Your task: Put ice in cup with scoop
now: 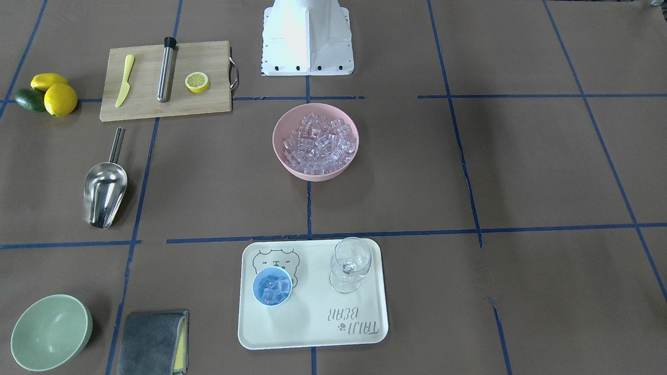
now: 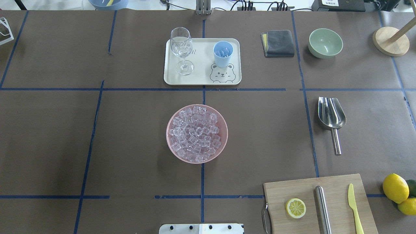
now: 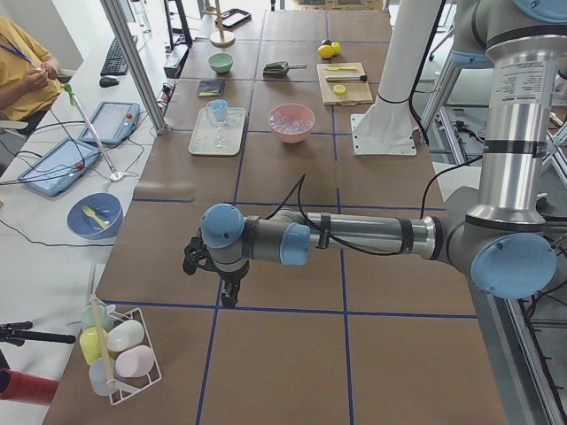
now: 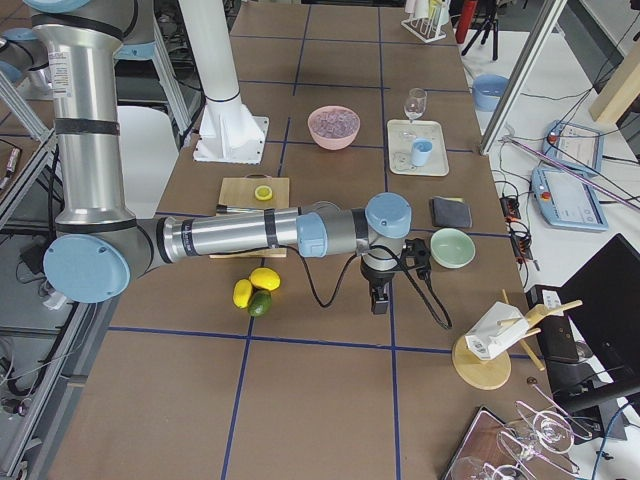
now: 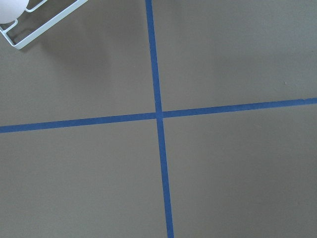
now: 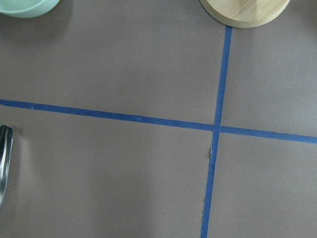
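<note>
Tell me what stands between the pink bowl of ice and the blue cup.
Nothing visible does. Only bare table lies between the pink bowl and the tray. The cup stands on the tray, and the wine glass stands apart beside it, off that line.

Overhead and front views opposed, sharing tray (image 2: 203, 61), wrist cameras close above table (image 5: 223, 59)

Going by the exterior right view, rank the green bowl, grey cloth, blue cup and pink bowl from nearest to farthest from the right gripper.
1. green bowl, just past the right gripper, on the operators' side.
2. grey cloth, directly beyond that bowl.
3. cup, farther along, on the tray.
4. pink bowl, mid-table near the robot's base, farthest.
</note>
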### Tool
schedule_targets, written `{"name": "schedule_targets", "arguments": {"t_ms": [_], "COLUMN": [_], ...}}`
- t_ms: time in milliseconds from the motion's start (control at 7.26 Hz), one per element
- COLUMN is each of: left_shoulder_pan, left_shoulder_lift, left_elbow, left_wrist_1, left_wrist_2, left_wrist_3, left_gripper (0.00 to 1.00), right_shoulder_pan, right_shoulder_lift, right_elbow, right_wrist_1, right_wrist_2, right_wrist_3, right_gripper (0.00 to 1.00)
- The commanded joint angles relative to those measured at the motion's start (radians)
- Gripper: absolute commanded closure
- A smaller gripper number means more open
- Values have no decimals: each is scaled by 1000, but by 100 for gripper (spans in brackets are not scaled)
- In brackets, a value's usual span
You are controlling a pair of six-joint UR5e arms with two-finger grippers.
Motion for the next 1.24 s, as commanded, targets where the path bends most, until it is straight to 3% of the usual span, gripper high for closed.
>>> {"name": "schedule_targets", "arguments": {"t_ms": [0,1102], "left_shoulder_pan": [2,2], "left_shoulder_lift": [-5,-5], "left_elbow": [-3,-15], "left_wrist_1": [0,1], "left_wrist_2": [-8,-1], "left_wrist_3": [2,0], "left_gripper": [0,0], "right_shoulder_pan": [-1,-1], "right_shoulder_lift": [0,-2], "right_elbow": [1,10], "right_wrist_1": [0,0], "right_wrist_2": [0,-1], "right_wrist_3": [0,-1], "right_gripper": [0,0]}}
